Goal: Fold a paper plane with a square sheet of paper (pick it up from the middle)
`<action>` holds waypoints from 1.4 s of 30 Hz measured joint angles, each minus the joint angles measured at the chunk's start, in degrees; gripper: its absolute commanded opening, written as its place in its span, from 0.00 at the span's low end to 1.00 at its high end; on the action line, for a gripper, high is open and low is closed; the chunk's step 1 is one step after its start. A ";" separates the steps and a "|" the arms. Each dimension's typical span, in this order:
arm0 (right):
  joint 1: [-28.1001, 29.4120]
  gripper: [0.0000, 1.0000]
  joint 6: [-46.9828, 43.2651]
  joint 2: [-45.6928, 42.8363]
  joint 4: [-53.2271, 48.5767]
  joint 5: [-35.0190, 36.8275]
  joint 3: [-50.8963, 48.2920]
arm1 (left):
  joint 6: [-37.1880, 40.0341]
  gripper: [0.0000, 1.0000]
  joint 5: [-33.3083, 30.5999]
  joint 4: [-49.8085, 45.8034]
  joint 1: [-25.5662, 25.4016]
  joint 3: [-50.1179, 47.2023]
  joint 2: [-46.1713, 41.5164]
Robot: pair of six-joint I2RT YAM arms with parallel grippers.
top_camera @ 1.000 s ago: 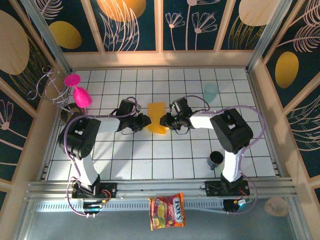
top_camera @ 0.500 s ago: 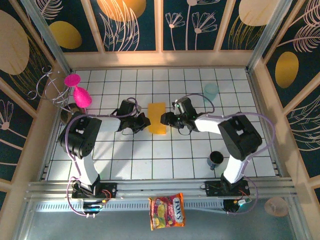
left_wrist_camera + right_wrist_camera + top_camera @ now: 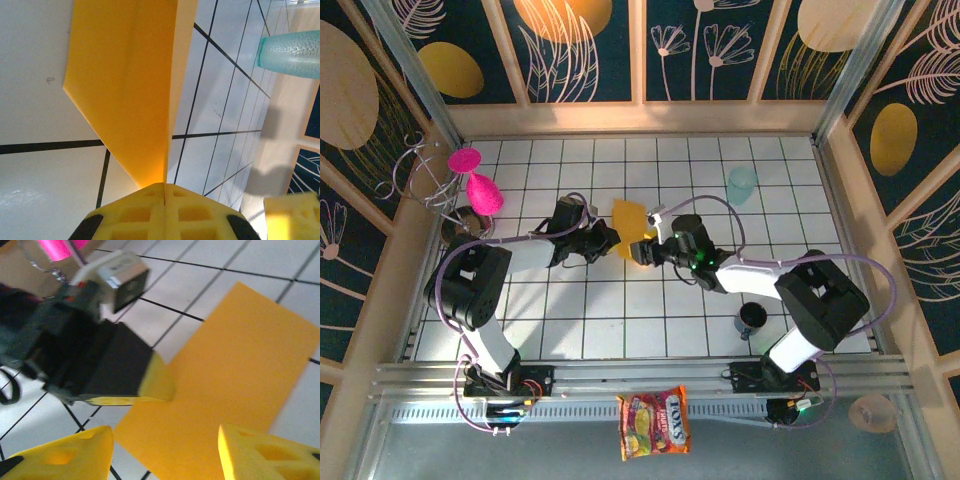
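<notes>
The square sheet of paper (image 3: 628,214) is orange-yellow and folded into a narrow rectangle. It lies tilted on the white tiles at mid-table. My left gripper (image 3: 607,239) is shut on the paper's left edge. In the left wrist view the paper (image 3: 125,75) rises from between the closed yellow pads (image 3: 145,212). My right gripper (image 3: 643,250) stands open at the paper's near right corner. In the right wrist view the right gripper (image 3: 165,455) has its jaws apart over the paper (image 3: 235,375), with nothing between them, and the left gripper's fingertips (image 3: 155,382) pinch the sheet.
A teal cup (image 3: 741,184) stands at the back right, also in the left wrist view as the teal cup (image 3: 292,52). A dark cup (image 3: 752,318) sits near the right arm's base. Pink cups on a wire rack (image 3: 470,185) are at the left. A snack packet (image 3: 654,422) lies off the front edge.
The left gripper has closed on the paper's edge. The right gripper has opened, let go and risen. The paper's far end has swung left.
</notes>
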 measured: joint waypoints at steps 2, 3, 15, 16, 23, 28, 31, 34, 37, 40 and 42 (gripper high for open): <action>1.62 0.59 -3.50 0.31 3.23 0.02 -1.42 | -0.24 0.00 0.02 0.00 0.00 -0.04 0.00; 2.49 0.59 -5.25 0.74 4.37 0.02 -1.92 | -0.37 0.00 0.02 0.02 0.00 -0.04 0.00; 8.79 0.60 -21.92 10.27 9.73 8.94 -2.08 | -0.61 0.00 0.24 0.02 0.00 -0.07 0.00; 8.83 0.59 -22.75 10.75 10.03 9.84 -2.08 | -0.61 0.00 0.24 0.02 0.00 -0.07 0.00; 8.83 0.50 -27.85 11.67 14.05 15.82 -2.12 | -0.63 0.00 0.44 0.07 0.00 -0.24 0.00; 8.85 0.39 -29.64 11.56 15.72 16.55 -2.84 | -0.81 0.00 0.44 0.44 0.00 -0.37 0.00; 8.96 0.32 -30.25 11.23 15.72 16.50 -3.43 | -0.83 0.00 0.44 0.44 0.00 -0.37 0.00; 9.11 0.28 -31.04 10.40 15.76 16.52 -3.82 | -0.83 0.00 0.44 0.44 0.00 -0.37 0.00; 9.49 0.26 -31.21 9.53 16.28 16.50 -4.15 | -0.83 0.00 0.44 0.46 0.00 -0.37 0.00; 9.81 0.26 -31.23 9.49 16.90 16.52 -4.15 | -0.85 0.00 0.44 0.44 0.00 -0.37 0.00; 9.90 0.25 -31.23 9.49 17.07 16.52 -4.15 | -0.98 0.00 0.46 0.44 0.00 -0.37 0.00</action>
